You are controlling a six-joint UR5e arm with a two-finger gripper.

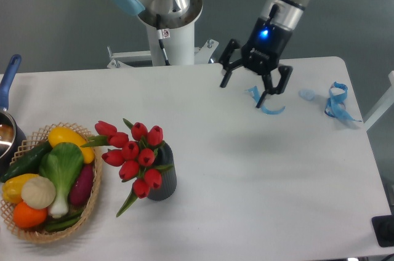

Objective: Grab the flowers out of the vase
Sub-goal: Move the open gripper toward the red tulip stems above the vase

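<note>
1. Where the table (246, 199) meets the left edge, a pot (7, 132) with a blue handle shows in part.
2. Lower left, a basket (92, 202) holds vegetables.
3. Just right of it, the flowers (132, 156) stand in the vase (165, 181), left of centre.
4. Upper centre-right, the gripper (255, 85) hangs with fingers spread wide, holding nothing, well apart from the flowers.
5. Upper right, blue ribbons (335, 102) lie on the table.
</note>
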